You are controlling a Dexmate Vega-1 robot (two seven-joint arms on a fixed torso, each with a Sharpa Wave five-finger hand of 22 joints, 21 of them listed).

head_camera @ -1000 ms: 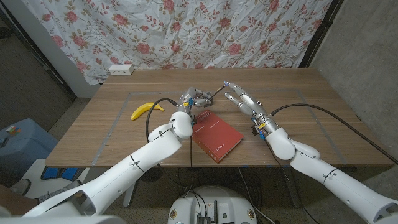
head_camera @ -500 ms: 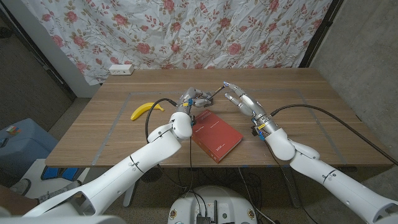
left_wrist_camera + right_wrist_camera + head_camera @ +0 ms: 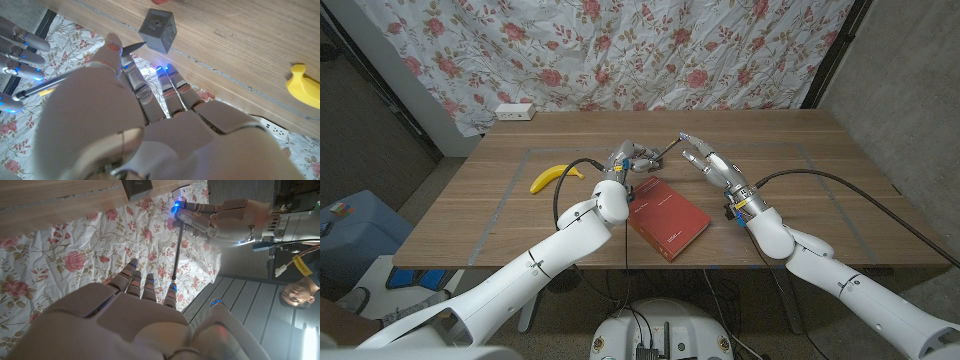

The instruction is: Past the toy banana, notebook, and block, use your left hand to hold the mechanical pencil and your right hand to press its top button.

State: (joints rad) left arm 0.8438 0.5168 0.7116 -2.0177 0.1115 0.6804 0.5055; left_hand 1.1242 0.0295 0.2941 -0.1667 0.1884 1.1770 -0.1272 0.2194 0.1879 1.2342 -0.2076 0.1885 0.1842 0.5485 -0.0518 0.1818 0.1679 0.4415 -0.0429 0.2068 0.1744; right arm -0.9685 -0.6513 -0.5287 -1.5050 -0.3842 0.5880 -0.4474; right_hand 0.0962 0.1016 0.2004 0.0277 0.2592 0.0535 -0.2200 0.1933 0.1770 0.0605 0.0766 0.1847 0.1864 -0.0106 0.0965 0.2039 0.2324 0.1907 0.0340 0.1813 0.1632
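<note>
Almost nothing changes vs. 1 s ago and 0.5 s ago: both arms stay in the same pose over the far middle of the table (image 3: 790, 215), and the things on it do not move. So the press is, I think, either just prepared or held, not finished; progress is slow here.

The left hand (image 3: 628, 160) grips the pencil (image 3: 663, 154) lifted above the wood, past the notebook (image 3: 667, 218). In the head view the pencil goes out from the left fingers up and toward the right hand (image 3: 705, 160), tilted, not upright. The right wrist view shows it well: the thin dark pencil (image 3: 177, 250) hangs between the left fingers (image 3: 192, 217) and the right fingertips (image 3: 172, 291), its free end very near them. Whether a fingertip really touches the button, I cannot tell; the end is too small.

The right hand holds nothing, fingers spread and stretched toward the pencil end.

In the left wrist view the pencil (image 3: 60, 82) passes behind the left hand (image 3: 125, 125), with right fingers (image 3: 22, 42) just beside its end. The block (image 3: 157, 31) stands on the table, apart from both hands. The banana (image 3: 552, 176) lies well to the left, untouched.

Judgement: the grasp is done; only the short push along the pencil axis remains. Risk: a side push may turn the pencil in the left grip.
</note>
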